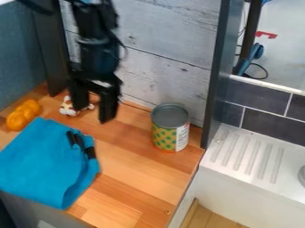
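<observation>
Hand [93,114], one, black, two-fingered: open, its fingers parted and pointing down, nothing gripped. Position: over the rear part of the worktop [128,167], in front of the plank wall [164,58].

Spotted toy [68,107], one, small, white with brown patches: the item nearest the hand, lying just beside it on the left and partly behind its fingers. Contact between the two: cannot tell.

Cloth [44,162], one, bright blue, folded, edges uneven: below the hand in the view and to its left, flat on the worktop.

Black pieces [90,152], slender, exact kind unclear: on the right-hand part of the cloth, below the hand in the view.

Orange-yellow item [23,115], one, lumpy and rounded: well to the left of the hand, past the spotted toy and near the cloth's upper edge.

Can [170,128], one, grey top, green-and-yellow patterned label with a white panel: upright on the worktop, right of the hand and apart from it.

Sink unit [259,153], white, ridged drainboard: farther right of the hand, beyond the can and the dark upright post [217,75].
</observation>
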